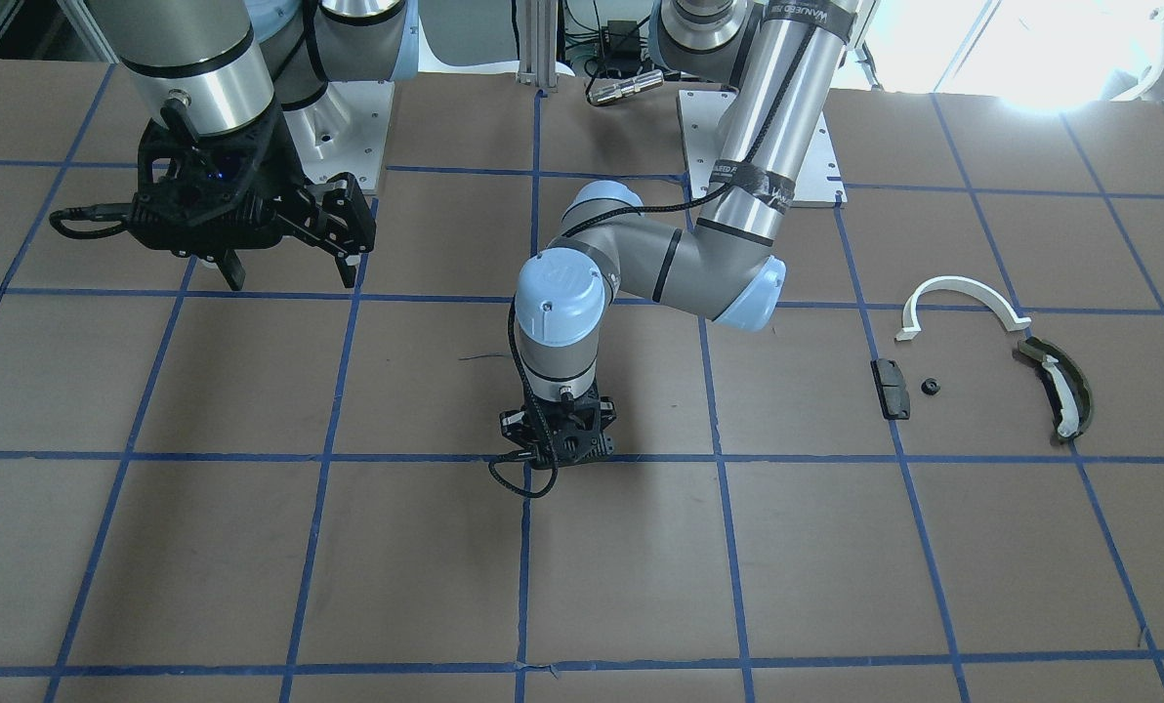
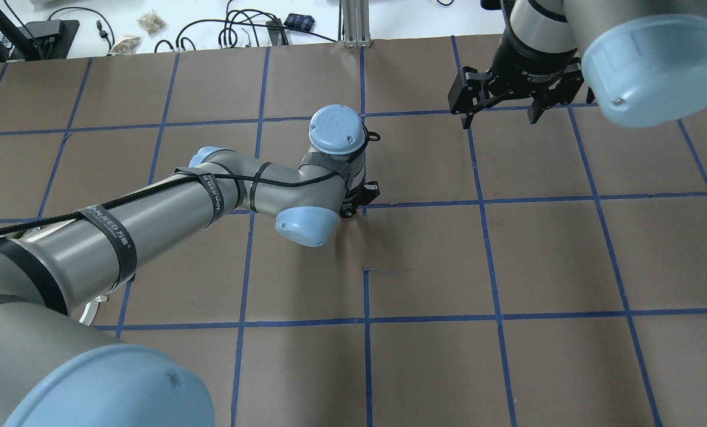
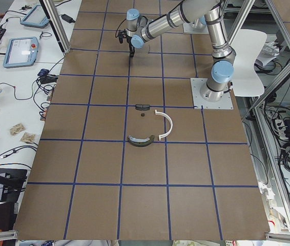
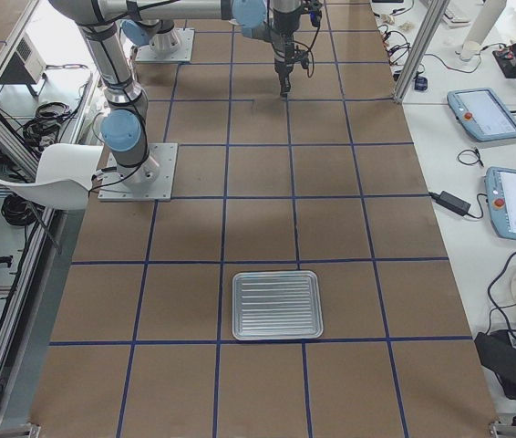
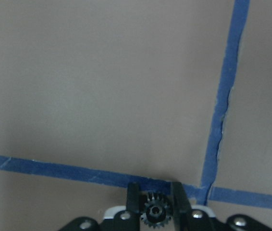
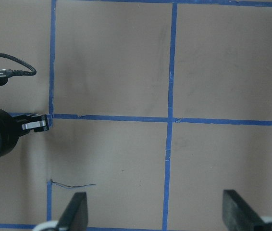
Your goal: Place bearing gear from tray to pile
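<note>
- Starting with the gear: it's clamped between the fingers of the left gripper, teeth showing on both sides of the grip.
- The left arm is stretched out to roughly the middle of the table, about halfway between the robot's edge and the operators' edge.
- The left gripper is pointed straight down and held low over a tape cross. Whether the gear touches the surface can't be told.
- The pile is found well apart from the gear, toward the table's left end:
  - a white arc on the robot's side of the group
  - an olive piece with a white strip, laid just beside the arc's end toward that left end
  - a black block on the side nearest the gear
  - a small round black part just beside the block, not touching it
- The right gripper is spread wide with nothing between its fingers. It's hung above the table on the robot's right side, about midway between the robot's edge and the operators'.
- The tray is seen only in the right-end view, flat on the table toward its right end, well apart from both grippers.
</note>
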